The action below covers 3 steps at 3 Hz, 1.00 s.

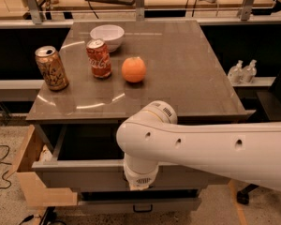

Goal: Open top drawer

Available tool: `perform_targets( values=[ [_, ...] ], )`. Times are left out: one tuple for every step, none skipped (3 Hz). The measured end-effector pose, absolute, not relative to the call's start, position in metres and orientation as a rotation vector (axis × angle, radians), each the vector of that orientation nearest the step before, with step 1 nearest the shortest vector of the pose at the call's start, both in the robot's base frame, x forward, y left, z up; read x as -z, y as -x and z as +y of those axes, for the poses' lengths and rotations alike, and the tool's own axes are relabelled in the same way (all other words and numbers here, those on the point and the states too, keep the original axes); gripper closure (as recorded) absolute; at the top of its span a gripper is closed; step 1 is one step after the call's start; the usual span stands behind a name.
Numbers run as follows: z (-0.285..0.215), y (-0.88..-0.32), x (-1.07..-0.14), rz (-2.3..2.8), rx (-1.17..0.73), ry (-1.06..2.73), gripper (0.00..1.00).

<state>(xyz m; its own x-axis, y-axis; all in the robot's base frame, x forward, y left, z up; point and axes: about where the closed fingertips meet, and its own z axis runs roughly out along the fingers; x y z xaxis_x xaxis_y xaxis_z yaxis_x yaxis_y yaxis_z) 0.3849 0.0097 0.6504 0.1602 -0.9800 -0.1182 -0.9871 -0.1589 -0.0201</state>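
At top drawer (75, 175) front, jaws.

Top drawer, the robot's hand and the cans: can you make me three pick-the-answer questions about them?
1. How many cans stand on the tabletop? A one; B two; C three.
2. Where is the robot's hand? A above the cans; B flat on the tabletop; C at the front of the top drawer.
3. What state is the top drawer in? A pulled out; B fully shut; C taken out entirely.

Answers:
1 B: one gold and one red can stand there.
2 C: the arm reaches down to the drawer front, with the hand mostly hidden under the wrist.
3 A: its dark inside shows below the tabletop edge.
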Motion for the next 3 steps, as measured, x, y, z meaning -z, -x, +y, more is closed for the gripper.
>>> perform_targets(
  values=[
    [0.01,-0.385,-0.65,1.975,-0.118,2.321,1.0],
    [0.006,-0.376,-0.657,1.992,-0.11,2.291,1.0],
    [0.001,-0.351,-0.662,2.042,-0.112,2.216,1.0]
  ],
)
